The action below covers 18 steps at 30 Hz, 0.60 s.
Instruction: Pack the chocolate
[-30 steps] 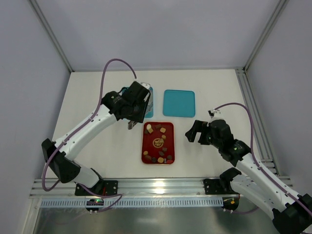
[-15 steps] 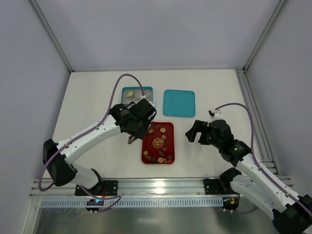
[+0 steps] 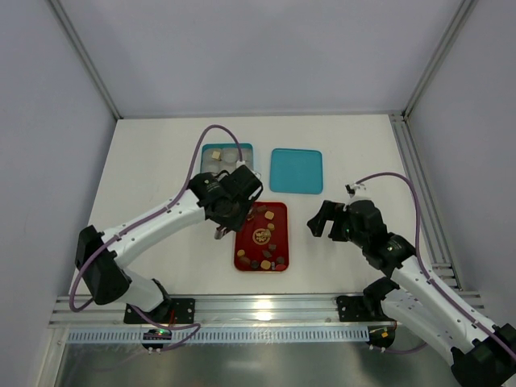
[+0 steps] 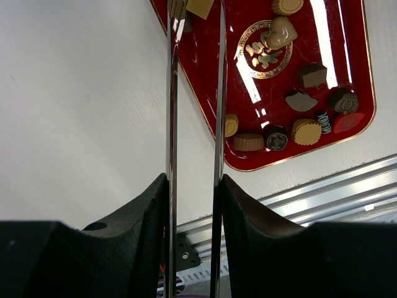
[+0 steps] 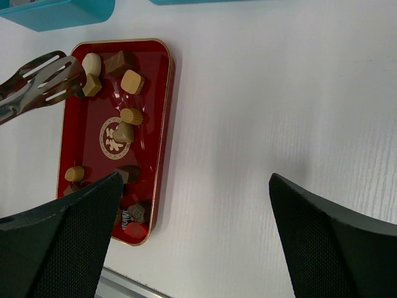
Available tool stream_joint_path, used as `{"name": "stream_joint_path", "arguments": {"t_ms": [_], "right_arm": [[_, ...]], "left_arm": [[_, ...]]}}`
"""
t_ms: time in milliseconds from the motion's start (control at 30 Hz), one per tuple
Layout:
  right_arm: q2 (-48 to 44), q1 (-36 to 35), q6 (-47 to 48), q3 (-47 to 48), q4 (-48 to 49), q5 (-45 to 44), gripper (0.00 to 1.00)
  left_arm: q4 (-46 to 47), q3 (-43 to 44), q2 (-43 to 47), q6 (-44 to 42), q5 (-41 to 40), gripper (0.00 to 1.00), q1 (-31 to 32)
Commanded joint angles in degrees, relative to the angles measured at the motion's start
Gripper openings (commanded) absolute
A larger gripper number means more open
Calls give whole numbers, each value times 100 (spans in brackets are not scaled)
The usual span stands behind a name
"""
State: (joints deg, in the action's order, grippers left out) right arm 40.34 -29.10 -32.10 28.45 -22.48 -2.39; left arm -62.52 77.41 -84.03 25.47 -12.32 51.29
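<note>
Grips slotted tongs [image 5: 38, 79] in left hand [image 4: 192, 181], tips at a tan chocolate [image 5: 92, 85] (corner of red tray [image 5: 162, 112]); holds right hand [image 5: 195, 181] spread wide, empty, over the bench [image 5: 248, 93].

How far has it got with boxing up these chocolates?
Barely started: a piece or two seem to sit in the teal box. The left gripper holds tongs at a tan cube on the red tray, grip unclear. About a dozen chocolates lie there; the right gripper hangs open.
</note>
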Motion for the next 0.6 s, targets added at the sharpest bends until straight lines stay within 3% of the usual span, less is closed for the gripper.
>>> {"name": "stream_joint_path", "arguments": {"t_ms": [0, 567], "right_arm": [[-105, -25, -69, -6, 24, -68, 100], [-175, -25, -69, -76, 24, -86, 100]], "left_arm": [[197, -50, -43, -25, 19, 38, 30], [267, -121, -166, -51, 19, 38, 39]]}}
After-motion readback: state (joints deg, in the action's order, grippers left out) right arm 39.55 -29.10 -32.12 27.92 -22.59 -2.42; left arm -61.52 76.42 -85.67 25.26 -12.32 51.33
